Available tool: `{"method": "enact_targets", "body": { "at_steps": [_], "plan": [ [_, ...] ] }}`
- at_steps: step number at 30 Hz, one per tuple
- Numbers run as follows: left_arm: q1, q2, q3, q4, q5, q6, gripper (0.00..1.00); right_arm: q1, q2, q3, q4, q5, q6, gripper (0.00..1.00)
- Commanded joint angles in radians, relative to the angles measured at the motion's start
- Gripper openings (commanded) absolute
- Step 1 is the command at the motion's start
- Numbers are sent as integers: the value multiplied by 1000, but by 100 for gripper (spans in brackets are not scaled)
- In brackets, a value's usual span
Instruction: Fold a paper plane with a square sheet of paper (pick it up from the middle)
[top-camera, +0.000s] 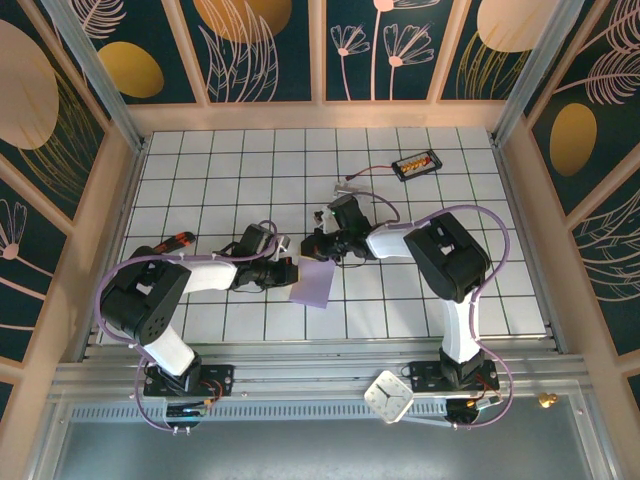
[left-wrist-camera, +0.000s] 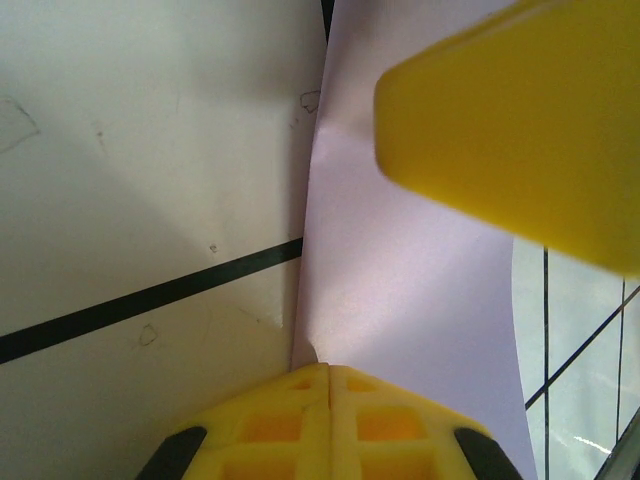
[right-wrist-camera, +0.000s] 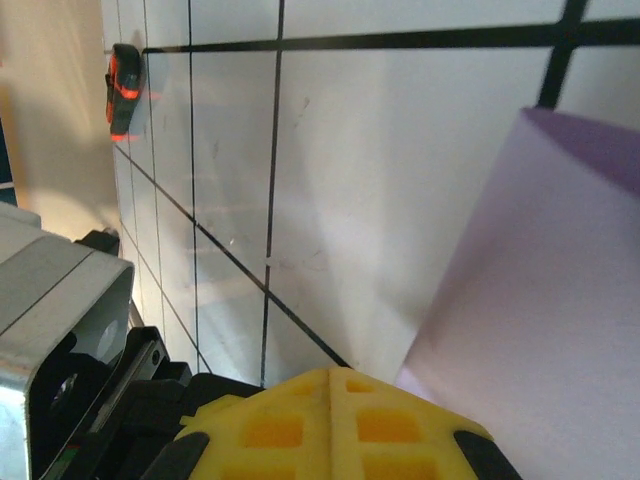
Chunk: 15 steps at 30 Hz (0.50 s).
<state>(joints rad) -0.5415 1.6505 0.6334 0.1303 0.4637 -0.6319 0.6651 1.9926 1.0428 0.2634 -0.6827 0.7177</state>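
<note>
The square sheet of paper (top-camera: 314, 283) is lavender and lies folded into a narrow slanted panel, about one tile wide, at the table's middle. It has no pointed dart shape. My left gripper (top-camera: 292, 272) meets its left edge. In the left wrist view the yellow fingertips (left-wrist-camera: 330, 368) are pressed together with the paper (left-wrist-camera: 400, 290) running out from their tips. My right gripper (top-camera: 318, 247) sits at the sheet's far end, jaws closed (right-wrist-camera: 335, 372). The raised paper (right-wrist-camera: 540, 300) passes beside and behind its right finger. A right finger (left-wrist-camera: 520, 130) hangs over the sheet.
An orange-and-black tool (top-camera: 175, 240) lies at the left, also in the right wrist view (right-wrist-camera: 122, 90). A black box with orange parts (top-camera: 415, 163) and its wire sit at the back. A white clock-like square (top-camera: 388, 396) rests on the near rail. Wooden walls enclose the tiled table (top-camera: 480, 290).
</note>
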Motion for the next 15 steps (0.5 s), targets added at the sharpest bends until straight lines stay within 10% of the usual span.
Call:
{"method": "enact_targets", "body": {
  "at_steps": [1,15],
  "plan": [
    [4,15,-33,-113,-35,23,0,16,26,31,19,-14,19,5],
    [3,35,-49,-187,-70,94,0,-44,136,141,-156,129,-65,0]
  ]
}}
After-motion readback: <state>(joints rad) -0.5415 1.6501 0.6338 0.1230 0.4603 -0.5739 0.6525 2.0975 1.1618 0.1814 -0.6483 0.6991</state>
